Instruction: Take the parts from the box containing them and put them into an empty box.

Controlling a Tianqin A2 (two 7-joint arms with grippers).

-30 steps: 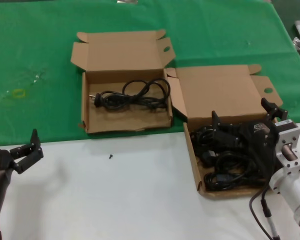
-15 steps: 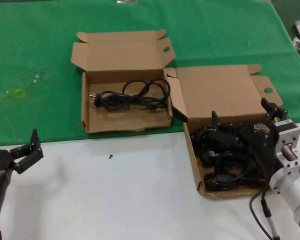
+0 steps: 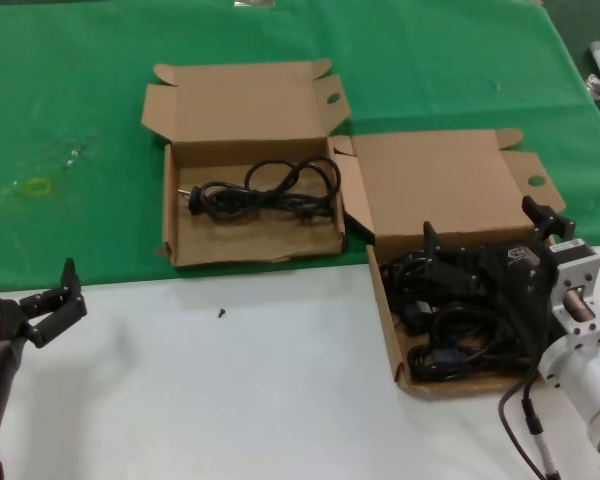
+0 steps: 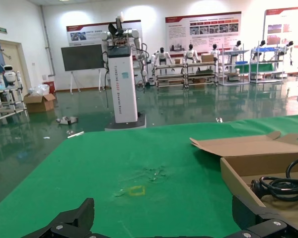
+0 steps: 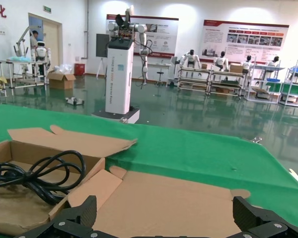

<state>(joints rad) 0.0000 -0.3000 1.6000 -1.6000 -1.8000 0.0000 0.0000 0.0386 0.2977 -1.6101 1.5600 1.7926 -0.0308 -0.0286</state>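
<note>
— Green cloth [image 3: 80, 100] covers the far half of the table and bare white top [image 3: 230, 400] the near half; I'm on the head camera. What do you have on the left?

— I see the left gripper [image 3: 55, 300] low over the white top at the left edge, well apart from both boxes; its fingers [image 3: 70, 272] are spread wide with nothing between them; its wrist camera looks across the cloth.

— And the middle?

— On the cloth sits the ragged-fronted box [image 3: 250, 250], lid up; one power cord [image 3: 265, 190] lies looped on its floor, plug toward the left wall.

— So it isn't bare. The right?

— I have the clean-fronted box [image 3: 390, 330] straddling the cloth edge, just beside the first, lid back; a tangle of black cords [image 3: 450, 345] fills it; the right gripper [image 3: 490, 250] is down among them at the far side of the pile; its jaws stand wide open and they hold no cord.
</note>
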